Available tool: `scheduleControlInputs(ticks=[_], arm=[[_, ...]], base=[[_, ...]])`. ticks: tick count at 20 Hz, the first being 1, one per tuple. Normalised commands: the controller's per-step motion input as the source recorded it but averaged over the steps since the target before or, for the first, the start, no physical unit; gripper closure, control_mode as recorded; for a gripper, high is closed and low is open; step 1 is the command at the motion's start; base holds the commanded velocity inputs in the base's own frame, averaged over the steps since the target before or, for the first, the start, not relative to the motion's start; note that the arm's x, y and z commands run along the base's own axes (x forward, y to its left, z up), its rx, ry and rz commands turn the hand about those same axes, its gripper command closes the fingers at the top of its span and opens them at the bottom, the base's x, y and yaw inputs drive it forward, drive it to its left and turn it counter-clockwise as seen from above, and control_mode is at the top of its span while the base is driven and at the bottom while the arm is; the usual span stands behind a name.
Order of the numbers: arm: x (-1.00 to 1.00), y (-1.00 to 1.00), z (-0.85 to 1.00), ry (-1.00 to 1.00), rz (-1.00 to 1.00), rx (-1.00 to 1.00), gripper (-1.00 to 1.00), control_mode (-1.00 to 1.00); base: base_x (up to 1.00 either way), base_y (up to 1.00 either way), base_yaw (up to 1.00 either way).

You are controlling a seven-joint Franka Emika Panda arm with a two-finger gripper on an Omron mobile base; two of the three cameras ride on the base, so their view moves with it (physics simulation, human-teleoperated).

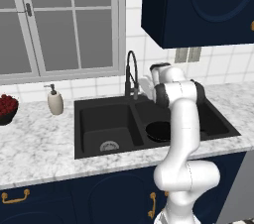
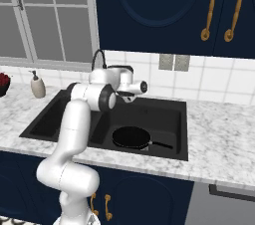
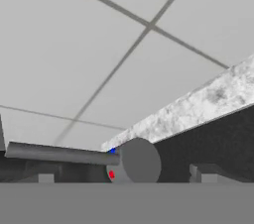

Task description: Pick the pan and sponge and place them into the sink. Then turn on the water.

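Observation:
The black pan [image 2: 132,138] lies flat in the right basin of the black sink [image 2: 167,112], handle pointing right; from the left it shows as the pan [image 1: 158,131] beside my arm. My gripper [image 2: 127,95] hovers at the back of the sink by the base of the black faucet [image 2: 99,58]. In the hand view my gripper [image 3: 126,176] is open, its fingertips [image 3: 45,178] on either side of the faucet's grey lever [image 3: 59,153] and round cap [image 3: 140,163] with red and blue dots. The sponge is out of view. No water shows.
A beige soap dispenser [image 1: 54,102] and a dark bowl of red fruit [image 1: 6,108] stand on the marble counter [image 1: 39,148] left of the sink. White tiled wall [image 3: 124,44] rises close behind the faucet. Blue cabinets [image 2: 149,5] hang overhead.

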Motion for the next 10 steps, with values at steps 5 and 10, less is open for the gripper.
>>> scheduleControlInputs(ticks=[5, 10], arm=[[0.29, 0.02, -0.2, 0.0, 0.0, 0.02, -1.0, -1.0], [0.21, 0.02, -0.24, 0.0, 0.0, 0.01, 1.0, -1.0]], base=[[0.0, 0.0, 0.0], [0.0, 0.0, 0.0]])
